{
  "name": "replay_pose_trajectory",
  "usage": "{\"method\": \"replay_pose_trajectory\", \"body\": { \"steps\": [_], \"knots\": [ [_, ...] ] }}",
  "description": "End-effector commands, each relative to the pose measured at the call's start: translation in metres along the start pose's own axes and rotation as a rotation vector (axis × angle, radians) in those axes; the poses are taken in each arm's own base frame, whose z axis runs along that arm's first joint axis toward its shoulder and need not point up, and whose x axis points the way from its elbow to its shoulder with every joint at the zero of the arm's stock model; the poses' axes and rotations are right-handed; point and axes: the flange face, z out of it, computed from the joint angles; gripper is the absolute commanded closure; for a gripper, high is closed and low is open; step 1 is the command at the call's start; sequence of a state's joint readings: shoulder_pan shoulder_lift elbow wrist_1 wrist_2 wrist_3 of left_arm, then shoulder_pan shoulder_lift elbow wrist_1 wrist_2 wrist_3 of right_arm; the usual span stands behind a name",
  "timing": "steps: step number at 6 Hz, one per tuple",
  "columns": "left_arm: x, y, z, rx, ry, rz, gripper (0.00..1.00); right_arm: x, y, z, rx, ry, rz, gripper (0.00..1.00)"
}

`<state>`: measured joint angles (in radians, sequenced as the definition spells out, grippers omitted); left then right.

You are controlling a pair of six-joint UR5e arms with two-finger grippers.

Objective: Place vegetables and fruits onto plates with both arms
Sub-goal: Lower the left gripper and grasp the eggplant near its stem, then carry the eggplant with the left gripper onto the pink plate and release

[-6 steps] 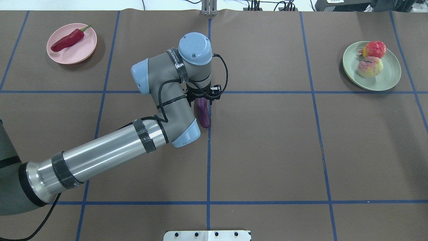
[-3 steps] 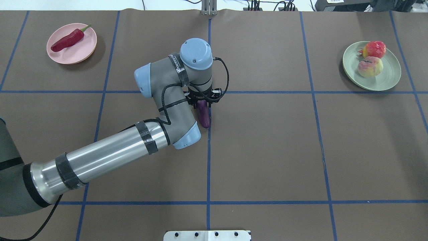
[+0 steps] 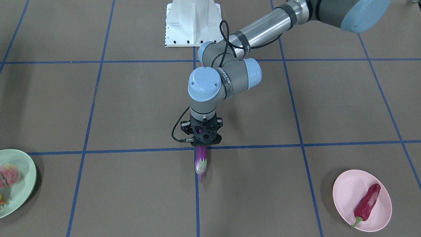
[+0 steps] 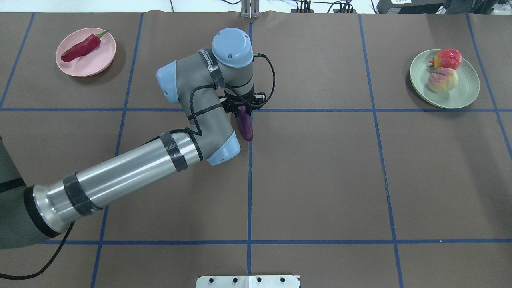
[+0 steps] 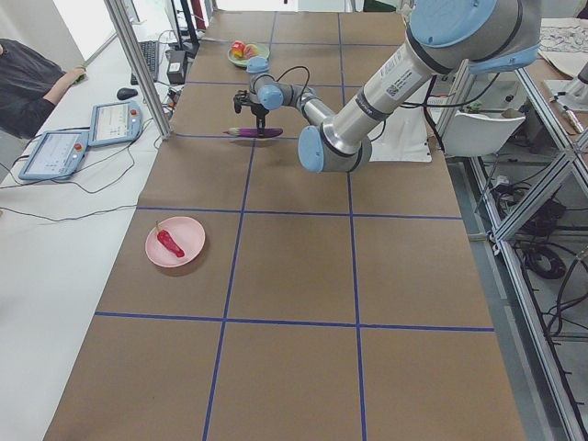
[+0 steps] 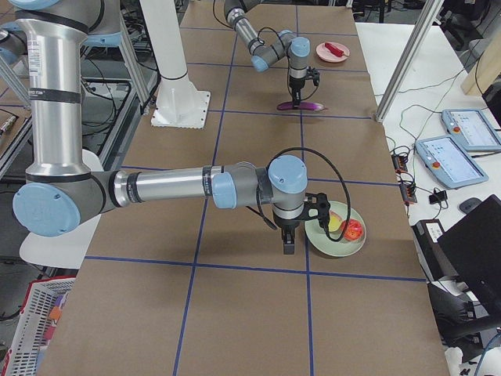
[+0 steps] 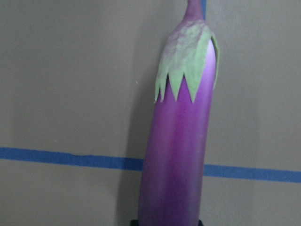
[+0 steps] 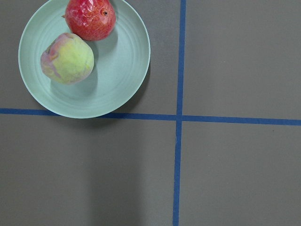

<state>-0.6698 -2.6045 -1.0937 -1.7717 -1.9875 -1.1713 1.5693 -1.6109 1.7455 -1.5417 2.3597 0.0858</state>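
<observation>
My left gripper (image 4: pixel 242 113) (image 3: pixel 203 144) is shut on the purple eggplant (image 4: pixel 245 127) (image 3: pixel 201 161) (image 7: pixel 181 141) and holds it near the table's middle, stem end pointing away from the robot. The pink plate (image 4: pixel 100 60) (image 3: pixel 345 187) at the far left carries the red chili pepper (image 4: pixel 82 47) (image 3: pixel 366 200). The green plate (image 4: pixel 460 94) (image 8: pixel 117 80) at the far right holds the red bumpy fruit (image 4: pixel 448 59) (image 8: pixel 89 19) and the pale fruit (image 4: pixel 443 79) (image 8: pixel 68 59). My right gripper (image 6: pixel 288 241) hangs beside the green plate; whether it is open or shut, I cannot tell.
The white base block (image 3: pixel 192 23) (image 4: pixel 248 281) stands at the robot's edge. Blue tape lines divide the brown table cover. A person (image 5: pixel 28 78) sits at a side desk with tablets (image 5: pixel 110 119) beyond the table's far edge.
My left gripper has moved away from the robot with the eggplant, which now sits higher in the overhead view. The plates and their contents have not moved.
</observation>
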Motion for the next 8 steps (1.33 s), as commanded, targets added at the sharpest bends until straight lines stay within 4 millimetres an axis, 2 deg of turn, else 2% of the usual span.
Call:
{"method": "replay_pose_trajectory", "body": {
  "steps": [1,3,4,5,6,7,8],
  "knots": [
    [-0.074,-0.091,-0.058,0.008,-0.004,0.166,1.00,0.000,0.000,0.001,-0.002,-0.001,0.000,0.00],
    [-0.242,-0.205,-0.082,-0.028,-0.141,0.330,1.00,-0.001,-0.001,0.003,-0.006,-0.002,-0.002,0.00],
    [-0.322,-0.244,-0.086,-0.066,-0.199,0.412,1.00,-0.002,-0.001,0.004,-0.007,-0.002,-0.003,0.00],
    [-0.367,-0.261,-0.087,-0.068,-0.237,0.422,1.00,-0.002,-0.002,0.003,-0.006,-0.002,-0.004,0.00],
    [-0.404,-0.256,-0.061,-0.037,-0.286,0.440,1.00,-0.003,-0.002,0.003,-0.005,-0.002,-0.004,0.00],
    [-0.424,-0.235,-0.024,0.000,-0.257,0.515,1.00,-0.004,-0.004,0.005,-0.009,-0.002,-0.007,0.00],
    [-0.421,-0.219,0.000,0.018,-0.233,0.571,1.00,-0.006,-0.006,0.003,-0.004,-0.003,-0.010,0.00]
  ]
}}
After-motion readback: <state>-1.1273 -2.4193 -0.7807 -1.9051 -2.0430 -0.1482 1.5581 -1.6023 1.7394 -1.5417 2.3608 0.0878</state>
